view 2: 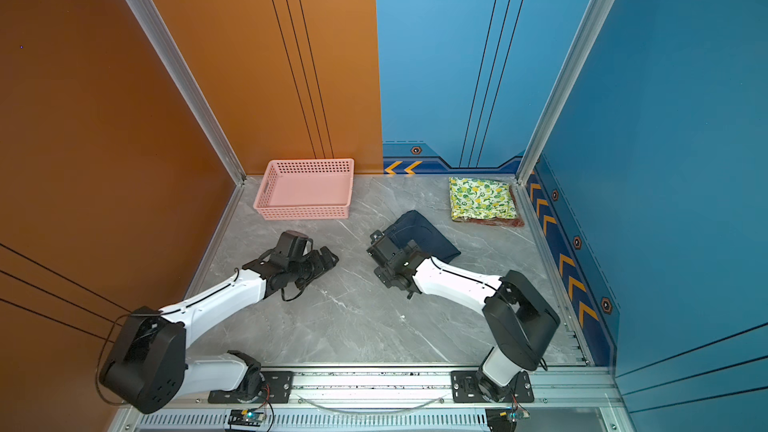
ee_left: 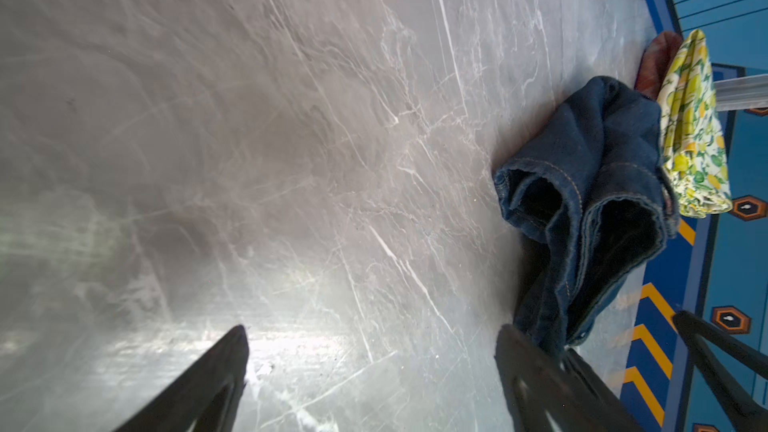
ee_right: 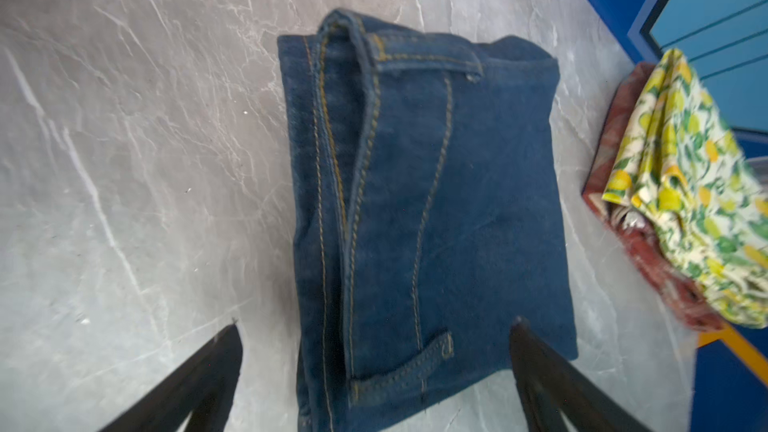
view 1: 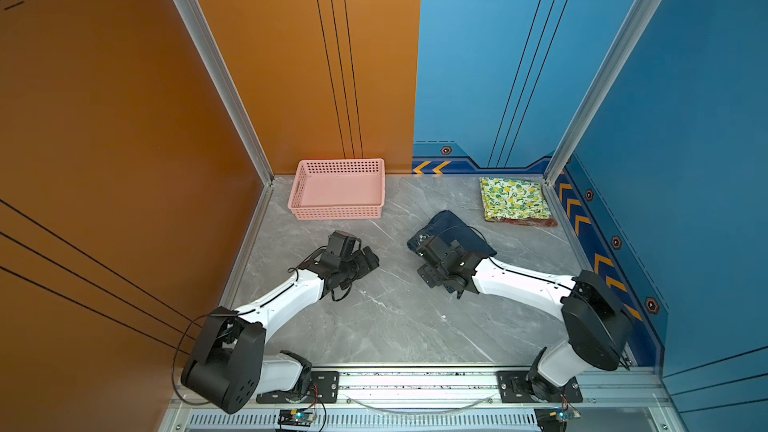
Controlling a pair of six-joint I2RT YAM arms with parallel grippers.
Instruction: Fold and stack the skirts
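Right wrist view: the folded denim skirt lies flat on the grey marbled surface. The right end effector hangs over one end of it with jaws spread wide, gripping nothing. The left end effector is likewise open over bare surface, apart from the denim. In both top views the lemon-print skirt lies folded atop the plaid skirt in the far right corner, well apart from the pink basket.

Top views: high above, looking down on the whole surface.
Wrist views: close, low; both show the denim skirt.
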